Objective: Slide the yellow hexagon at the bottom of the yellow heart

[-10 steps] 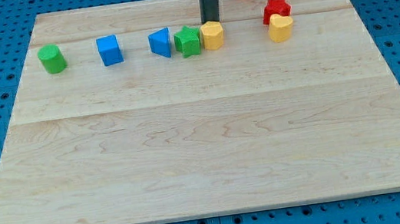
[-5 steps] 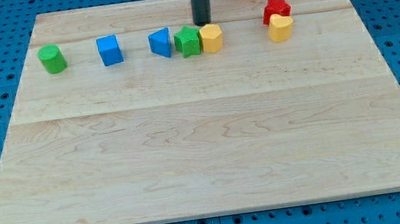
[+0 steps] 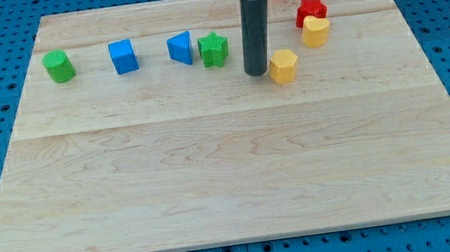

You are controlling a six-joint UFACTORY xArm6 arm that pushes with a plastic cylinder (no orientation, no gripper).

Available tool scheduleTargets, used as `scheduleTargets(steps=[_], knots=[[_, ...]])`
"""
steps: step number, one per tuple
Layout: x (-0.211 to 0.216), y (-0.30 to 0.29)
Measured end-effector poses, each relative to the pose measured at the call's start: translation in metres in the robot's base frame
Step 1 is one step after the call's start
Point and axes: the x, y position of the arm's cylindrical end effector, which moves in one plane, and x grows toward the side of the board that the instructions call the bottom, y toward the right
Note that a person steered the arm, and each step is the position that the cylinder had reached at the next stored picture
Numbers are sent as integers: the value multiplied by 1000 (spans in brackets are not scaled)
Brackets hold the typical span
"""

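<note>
Right now my tip (image 3: 256, 72) touches the yellow hexagon block (image 3: 284, 65) on its left, below-left of the yellow heart block (image 3: 315, 31); no claw here. An off-centre push could overshoot rightward.

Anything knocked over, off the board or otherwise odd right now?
Nothing stands out. All blocks sit flat on the board. The yellow hexagon lies just right of my tip, below-left of the yellow heart.
</note>
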Motion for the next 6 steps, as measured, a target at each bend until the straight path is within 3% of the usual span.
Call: scheduleTargets(steps=[1,4,5,6], knots=[[12,13],[-18,73],[-16,73],[-59,29]])
